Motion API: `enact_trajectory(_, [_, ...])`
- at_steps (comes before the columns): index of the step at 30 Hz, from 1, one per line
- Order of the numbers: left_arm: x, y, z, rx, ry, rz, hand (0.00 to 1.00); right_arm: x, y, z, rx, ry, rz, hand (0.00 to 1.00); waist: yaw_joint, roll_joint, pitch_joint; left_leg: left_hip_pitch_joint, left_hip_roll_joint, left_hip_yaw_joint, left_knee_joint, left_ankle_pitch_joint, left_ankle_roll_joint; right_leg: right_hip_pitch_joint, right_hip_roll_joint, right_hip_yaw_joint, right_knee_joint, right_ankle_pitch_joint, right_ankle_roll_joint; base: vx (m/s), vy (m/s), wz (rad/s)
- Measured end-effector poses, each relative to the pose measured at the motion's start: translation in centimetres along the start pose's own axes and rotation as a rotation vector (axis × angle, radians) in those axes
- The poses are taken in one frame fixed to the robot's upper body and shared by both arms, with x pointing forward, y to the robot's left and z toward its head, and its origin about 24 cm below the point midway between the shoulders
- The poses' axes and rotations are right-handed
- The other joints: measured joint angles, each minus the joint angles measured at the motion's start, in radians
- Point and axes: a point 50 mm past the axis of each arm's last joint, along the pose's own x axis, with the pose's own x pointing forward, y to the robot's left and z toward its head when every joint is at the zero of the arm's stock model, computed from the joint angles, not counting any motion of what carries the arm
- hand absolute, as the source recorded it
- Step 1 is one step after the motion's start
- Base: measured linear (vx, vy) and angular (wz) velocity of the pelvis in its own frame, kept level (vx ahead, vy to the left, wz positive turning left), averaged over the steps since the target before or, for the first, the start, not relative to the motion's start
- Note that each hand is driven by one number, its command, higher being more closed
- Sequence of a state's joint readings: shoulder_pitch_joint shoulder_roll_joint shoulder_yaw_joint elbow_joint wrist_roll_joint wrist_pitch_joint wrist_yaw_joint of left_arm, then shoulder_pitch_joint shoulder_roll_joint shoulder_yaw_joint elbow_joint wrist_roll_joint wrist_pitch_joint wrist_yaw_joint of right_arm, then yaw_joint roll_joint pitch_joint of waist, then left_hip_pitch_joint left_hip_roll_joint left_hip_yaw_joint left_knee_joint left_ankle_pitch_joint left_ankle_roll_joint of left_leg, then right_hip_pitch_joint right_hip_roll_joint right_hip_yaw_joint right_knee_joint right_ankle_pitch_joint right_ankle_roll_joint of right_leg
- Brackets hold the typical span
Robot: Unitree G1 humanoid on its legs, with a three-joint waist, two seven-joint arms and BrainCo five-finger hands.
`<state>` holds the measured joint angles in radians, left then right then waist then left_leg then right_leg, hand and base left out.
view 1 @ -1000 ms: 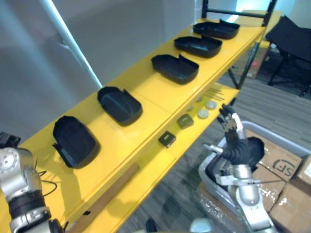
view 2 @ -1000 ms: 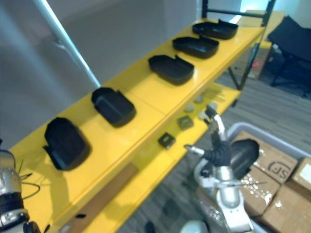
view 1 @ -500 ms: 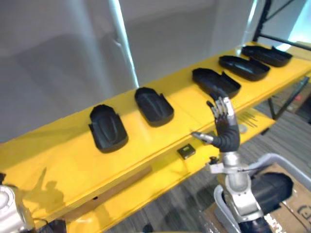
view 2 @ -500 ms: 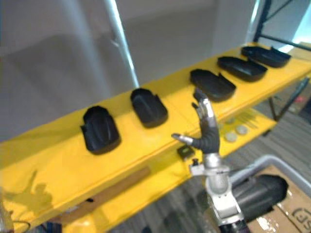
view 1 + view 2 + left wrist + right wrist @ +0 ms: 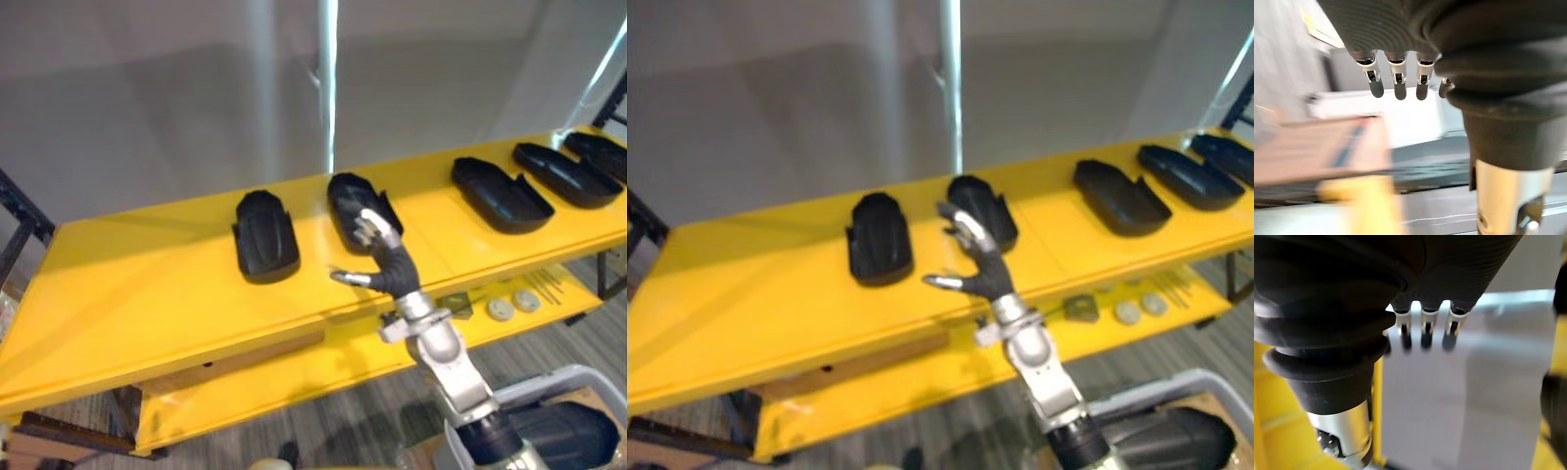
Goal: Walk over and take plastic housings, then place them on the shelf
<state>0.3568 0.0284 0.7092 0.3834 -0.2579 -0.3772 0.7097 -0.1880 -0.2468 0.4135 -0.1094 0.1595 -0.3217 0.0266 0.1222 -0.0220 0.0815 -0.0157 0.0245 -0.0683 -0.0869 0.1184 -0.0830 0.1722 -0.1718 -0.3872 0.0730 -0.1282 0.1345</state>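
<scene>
Housings (image 5: 265,235) look light, stiff, probably slick: pinch a rim. Right hand (image 5: 380,255) hovers in front of the second from the left, open, empty; left hand (image 5: 1396,85) open too.

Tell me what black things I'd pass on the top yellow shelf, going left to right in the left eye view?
first housing → second housing → third housing → fourth housing → fifth housing
</scene>
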Motion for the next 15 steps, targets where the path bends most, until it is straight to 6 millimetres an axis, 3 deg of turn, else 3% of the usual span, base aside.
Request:
enact_trajectory(3, [-1.1,1.1,-3.1,0.072,0.116,0.033,0.00,0.0,2.1,-0.6,0.052,0.022,0.063,1.00,0.004,-0.022,0.004,0.000,0.001,0.000,0.000,0.000,0.000,0.000,0.001,0.000,0.000,0.001,0.000,0.00,-0.006,-0.01])
enact_trajectory(5, [-2.1,2.2,-5.1,0.137,0.180,0.078,0.00,-0.3,5.5,-1.3,0.118,0.051,0.181,1.00,0.004,-0.032,0.012,-0.001,0.003,0.001,0.000,0.000,0.000,-0.003,0.001,0.000,-0.001,0.000,-0.003,-0.02,-0.020,-0.05])
enact_trajectory(10, [-3.0,2.8,-6.9,0.268,0.223,0.058,0.00,-1.5,10.9,-3.1,0.168,0.152,0.404,1.00,0.023,-0.038,0.032,-0.003,0.011,-0.002,0.000,0.001,-0.003,0.001,0.012,0.000,-0.013,0.001,-0.006,0.00,-0.006,0.00])
enact_trajectory(15, [-4.4,3.2,-8.7,0.350,0.289,0.022,0.00,-2.2,12.4,-4.0,0.100,0.194,0.459,1.00,0.031,-0.051,0.054,-0.010,0.023,-0.006,0.001,0.005,-0.010,0.001,0.025,-0.010,-0.015,-0.001,-0.013,-0.01,-0.042,0.05])
